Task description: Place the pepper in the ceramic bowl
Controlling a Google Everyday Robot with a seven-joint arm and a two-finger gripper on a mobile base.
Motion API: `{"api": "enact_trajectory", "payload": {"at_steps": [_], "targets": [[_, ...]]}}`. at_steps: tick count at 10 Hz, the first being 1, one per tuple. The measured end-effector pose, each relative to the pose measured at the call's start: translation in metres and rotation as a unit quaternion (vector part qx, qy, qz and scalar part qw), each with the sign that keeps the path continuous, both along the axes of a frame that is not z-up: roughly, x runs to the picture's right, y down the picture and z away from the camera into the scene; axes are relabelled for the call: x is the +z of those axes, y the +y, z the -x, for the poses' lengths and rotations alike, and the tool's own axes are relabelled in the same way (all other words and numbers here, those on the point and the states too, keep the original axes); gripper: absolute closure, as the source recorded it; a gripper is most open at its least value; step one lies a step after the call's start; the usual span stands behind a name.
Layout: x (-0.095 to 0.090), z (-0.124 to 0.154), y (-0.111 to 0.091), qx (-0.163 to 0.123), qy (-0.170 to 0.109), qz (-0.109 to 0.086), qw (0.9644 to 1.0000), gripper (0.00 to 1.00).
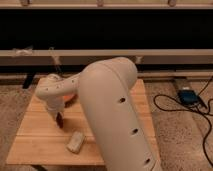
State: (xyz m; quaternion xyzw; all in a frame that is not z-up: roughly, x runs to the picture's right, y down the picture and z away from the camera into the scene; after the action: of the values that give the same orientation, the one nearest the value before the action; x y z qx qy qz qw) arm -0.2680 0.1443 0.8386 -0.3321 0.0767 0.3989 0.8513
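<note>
My pincer [59,118] hangs low over surface [40,141], near-left of ceramic bowl [70,95]; grip state: can't tell. Prob carrying pepper. Next: lift, shift far-right over bowl.

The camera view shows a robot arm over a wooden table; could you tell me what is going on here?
The robot's arm reaches over the wooden table, its gripper pointing down at the left of the view. A small dark red thing at its tip looks like the pepper; whether it is gripped cannot be told. The orange ceramic bowl sits just behind, mostly hidden by the arm, and the pepper is not in it yet. A pale block lies apart, nearer the front edge.
</note>
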Motion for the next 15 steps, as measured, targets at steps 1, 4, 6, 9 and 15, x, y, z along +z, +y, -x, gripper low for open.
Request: {"api": "enact_trajectory", "payload": {"at_steps": [1, 4, 6, 9, 15], "targets": [[0.01, -0.01, -0.016, 0.001, -0.001, -0.003, 1.0, 1.0], [0.033, -0.042, -0.063, 0.004, 0.001, -0.016, 0.9999, 1.0], [0.042, -0.064, -0.094, 0.006, 0.005, -0.026, 0.9996, 1.0], [0.046, -0.084, -0.136, 0.014, 0.004, -0.049, 0.9987, 1.0], [0.04, -0.06, -0.182, 0.064, -0.029, -0.116, 0.9908, 0.99]]}}
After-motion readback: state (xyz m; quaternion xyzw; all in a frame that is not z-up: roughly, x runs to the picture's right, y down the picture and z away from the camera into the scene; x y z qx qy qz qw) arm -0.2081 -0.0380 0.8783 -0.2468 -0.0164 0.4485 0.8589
